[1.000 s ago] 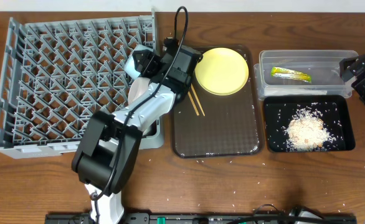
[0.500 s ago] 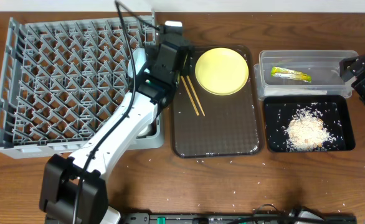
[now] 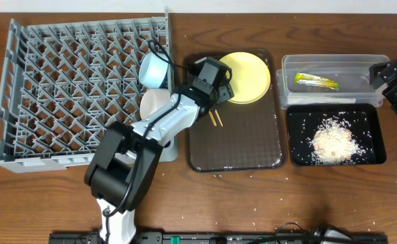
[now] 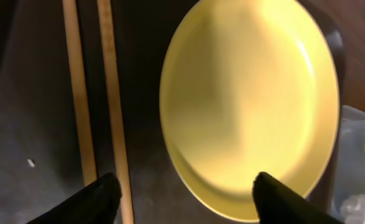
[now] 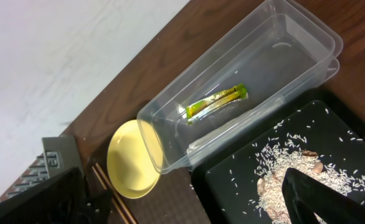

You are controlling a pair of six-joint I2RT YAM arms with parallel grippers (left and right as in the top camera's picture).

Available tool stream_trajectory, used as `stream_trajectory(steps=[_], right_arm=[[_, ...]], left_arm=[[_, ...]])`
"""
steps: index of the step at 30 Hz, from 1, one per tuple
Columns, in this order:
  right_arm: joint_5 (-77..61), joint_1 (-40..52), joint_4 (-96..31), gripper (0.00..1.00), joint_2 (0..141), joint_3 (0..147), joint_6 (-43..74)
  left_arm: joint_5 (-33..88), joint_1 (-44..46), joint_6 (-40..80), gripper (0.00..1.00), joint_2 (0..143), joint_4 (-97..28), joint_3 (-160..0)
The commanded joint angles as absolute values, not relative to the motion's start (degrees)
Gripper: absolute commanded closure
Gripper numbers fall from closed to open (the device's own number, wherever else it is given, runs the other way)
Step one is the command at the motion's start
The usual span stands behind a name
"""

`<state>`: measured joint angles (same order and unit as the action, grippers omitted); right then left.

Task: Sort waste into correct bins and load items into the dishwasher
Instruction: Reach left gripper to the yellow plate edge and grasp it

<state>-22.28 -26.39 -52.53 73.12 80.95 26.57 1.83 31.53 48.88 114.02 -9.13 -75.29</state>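
So my left gripper [image 4: 185, 190] hovers spread over the yellow plate [image 4: 245, 106] and chopsticks [image 4: 112, 93]; right gripper [image 5: 182, 196] gapes wide too.

Table [image 3: 43, 196]: dark brown wood, grain seen throughout.
Wall [image 5: 58, 56]: plain white, met at table's far edge.
Light: even, soft shadows cast.

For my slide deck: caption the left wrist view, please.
Open left claw poised above the yellow plate, chopsticks alongside on the brown tray.
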Motion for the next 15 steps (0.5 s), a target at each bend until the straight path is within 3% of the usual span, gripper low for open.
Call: stream_trajectory(steps=[1, 15], right_arm=[[-22.48, -26.61, -52.56, 0.01, 73.23, 81.73, 26.74], [-22.48, -26.61, -52.56, 0.01, 73.23, 81.73, 26.74]], left_arm=[[2.39, 31.92, 54.68, 0.35, 116.46, -8.45, -75.72], [0.38, 34.48, 59.92, 0.49, 120.68, -2.90, -75.70]])
